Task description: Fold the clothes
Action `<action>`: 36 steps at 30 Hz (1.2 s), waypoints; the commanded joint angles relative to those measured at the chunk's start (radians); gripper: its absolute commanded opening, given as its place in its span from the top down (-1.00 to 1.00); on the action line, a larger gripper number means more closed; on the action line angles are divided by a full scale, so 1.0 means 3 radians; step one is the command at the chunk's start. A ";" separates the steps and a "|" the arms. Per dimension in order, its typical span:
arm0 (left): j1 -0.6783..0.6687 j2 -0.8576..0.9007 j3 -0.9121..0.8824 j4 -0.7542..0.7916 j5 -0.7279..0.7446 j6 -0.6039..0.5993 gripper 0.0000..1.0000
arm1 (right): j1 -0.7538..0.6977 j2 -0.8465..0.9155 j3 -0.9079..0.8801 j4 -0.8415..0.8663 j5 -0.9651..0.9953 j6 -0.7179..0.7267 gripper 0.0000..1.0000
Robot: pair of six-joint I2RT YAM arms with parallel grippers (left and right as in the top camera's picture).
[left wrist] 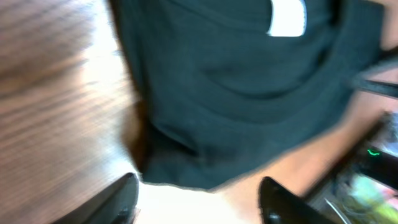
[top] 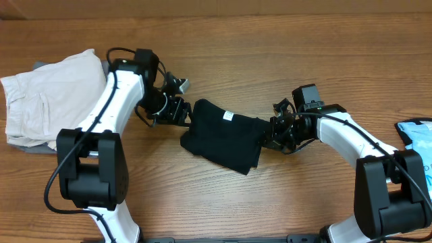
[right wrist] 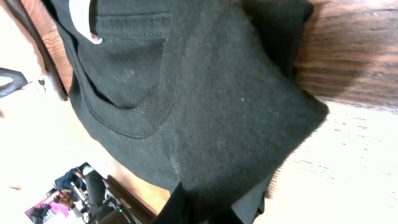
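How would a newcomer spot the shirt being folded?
At the middle of the wooden table lies the black T-shirt. Its small white neck label and dark colour set it apart from the off-white garment far left and light blue item far right.

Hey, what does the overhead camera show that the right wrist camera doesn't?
Only overhead: the folded off-white garment, the light blue item at the picture's edge, and the left arm and right arm. Only right wrist: the neckline stitching up close. Both: the black T-shirt and its white label.
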 commanded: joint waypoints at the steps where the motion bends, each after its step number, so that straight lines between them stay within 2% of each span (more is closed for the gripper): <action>1: -0.0006 -0.0028 -0.0245 0.0347 -0.0434 -0.0289 -0.61 | -0.0015 -0.0089 0.0075 0.0013 0.0036 -0.0004 0.75; 2: 0.0004 -0.0025 -0.0315 0.0498 -0.0437 -0.0320 -0.69 | -0.0015 -0.0089 0.0075 0.0010 -0.0001 -0.0071 0.63; 3: 0.0008 -0.0017 -0.0376 0.0637 -0.0422 -0.0357 -0.75 | -0.0015 -0.0089 0.0075 -0.0009 -0.0047 -0.0146 0.39; 4: 0.0006 0.0001 -0.0422 0.0750 -0.0389 -0.0373 -0.79 | -0.0015 -0.0089 0.0075 -0.0052 -0.0041 -0.0164 0.26; 10: 0.0000 0.0186 -0.0472 0.0984 -0.0089 -0.0356 -0.84 | -0.0080 -0.0090 0.0076 -0.0437 0.0272 0.0017 0.23; 12: -0.0009 0.0247 -0.0473 0.0983 -0.0037 -0.0355 -0.83 | -0.0123 -0.0112 0.0076 -0.0434 0.0153 -0.0018 0.25; 19: -0.0112 0.0544 -0.0473 0.0984 0.0128 -0.0284 -0.82 | -0.0140 -0.0359 0.0076 -0.0182 -0.0478 -0.0347 0.56; 26: -0.0247 0.0825 -0.0473 0.1038 0.0525 -0.0284 -0.74 | -0.0076 -0.0401 0.0072 -0.0187 -0.0429 -0.0328 0.52; 31: -0.0347 0.0839 -0.0472 0.0969 0.0526 -0.0284 -0.64 | 0.0146 -0.0374 0.0025 -0.0135 0.0116 0.0280 0.69; 35: -0.0399 0.0839 -0.0472 0.0928 0.0526 -0.0285 -0.45 | 0.0425 -0.0240 -0.0088 0.0144 0.0310 0.0781 0.70; 36: -0.0416 0.0839 -0.0472 0.0908 0.0525 -0.0284 -0.40 | 0.0482 -0.0203 -0.0114 0.0200 0.0334 0.0923 0.77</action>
